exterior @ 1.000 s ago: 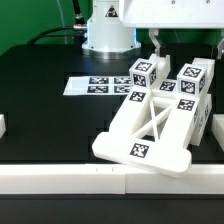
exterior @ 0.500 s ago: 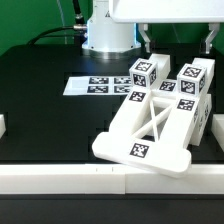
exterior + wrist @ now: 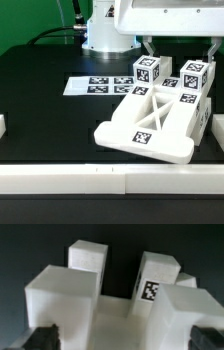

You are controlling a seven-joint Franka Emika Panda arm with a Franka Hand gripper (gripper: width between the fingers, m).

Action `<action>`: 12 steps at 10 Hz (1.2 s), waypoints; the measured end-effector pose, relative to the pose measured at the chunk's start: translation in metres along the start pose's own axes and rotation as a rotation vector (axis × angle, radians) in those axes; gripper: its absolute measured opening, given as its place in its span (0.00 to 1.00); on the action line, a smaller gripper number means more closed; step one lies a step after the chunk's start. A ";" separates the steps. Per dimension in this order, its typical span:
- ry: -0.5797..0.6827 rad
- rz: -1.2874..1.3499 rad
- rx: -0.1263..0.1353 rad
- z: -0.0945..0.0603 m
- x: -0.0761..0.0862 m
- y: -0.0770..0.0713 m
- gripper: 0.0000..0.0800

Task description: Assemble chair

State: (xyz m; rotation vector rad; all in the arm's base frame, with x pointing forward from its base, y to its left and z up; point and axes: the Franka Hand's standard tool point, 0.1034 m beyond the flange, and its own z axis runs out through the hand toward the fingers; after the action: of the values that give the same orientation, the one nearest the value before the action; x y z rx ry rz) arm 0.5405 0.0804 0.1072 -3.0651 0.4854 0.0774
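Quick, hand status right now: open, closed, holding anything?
Hand: cannot be told; its fingers touch the chair parts, no grip visible.

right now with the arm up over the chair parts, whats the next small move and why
Probably a short descent around the chair. In the exterior view the gripper hangs above its upright blocks, its fingers touching them, holding nothing visible. The wrist view looks straight onto the chair's white bar ends, with both fingers at the lower corners, so it seems roughly lined up and at the chair's height, but whether it is gripping cannot be told.

The chair (image 3: 155,118) fills the exterior view's right side, while bare table (image 3: 40,110) lies open left of it.
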 end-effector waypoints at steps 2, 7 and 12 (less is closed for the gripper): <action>-0.002 -0.005 -0.007 0.008 -0.002 -0.001 0.81; 0.004 -0.009 0.002 0.002 0.000 -0.007 0.81; -0.012 0.009 0.043 -0.050 0.015 -0.019 0.81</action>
State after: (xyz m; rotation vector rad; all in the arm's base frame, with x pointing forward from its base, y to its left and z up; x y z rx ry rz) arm 0.5629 0.0915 0.1571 -3.0187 0.4929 0.0849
